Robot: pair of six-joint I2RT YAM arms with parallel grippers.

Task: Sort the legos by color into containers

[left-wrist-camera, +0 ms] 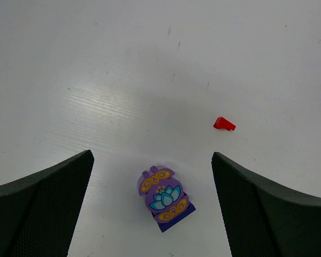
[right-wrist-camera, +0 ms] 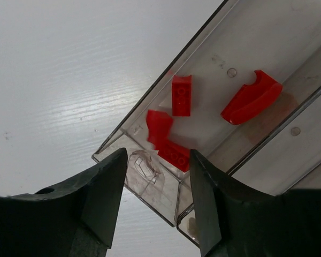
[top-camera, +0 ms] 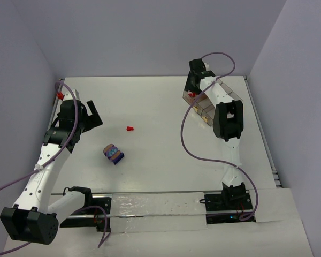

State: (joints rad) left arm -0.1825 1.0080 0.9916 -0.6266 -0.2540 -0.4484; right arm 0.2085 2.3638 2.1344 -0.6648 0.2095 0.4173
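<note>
A purple lego clump [left-wrist-camera: 163,197] with a blue flower print lies on the table between the wide-open fingers of my left gripper [left-wrist-camera: 151,156], which hangs above it without touching. One small red lego [left-wrist-camera: 223,124] lies loose just beyond the right finger; in the top view this red lego [top-camera: 130,129] is up and right of the purple clump [top-camera: 113,154]. My right gripper [right-wrist-camera: 157,152] hovers open over the near end of the clear container tray [right-wrist-camera: 150,92]. Several red legos [right-wrist-camera: 181,95] lie in one compartment, and one of them [right-wrist-camera: 159,127] looks blurred. The right jaws hold nothing.
The tray [top-camera: 226,92] stands at the back right, partly hidden under the right arm [top-camera: 228,120]. A purple cable [top-camera: 185,140] loops from that arm over the table. White walls close in the table on the left, back and right.
</note>
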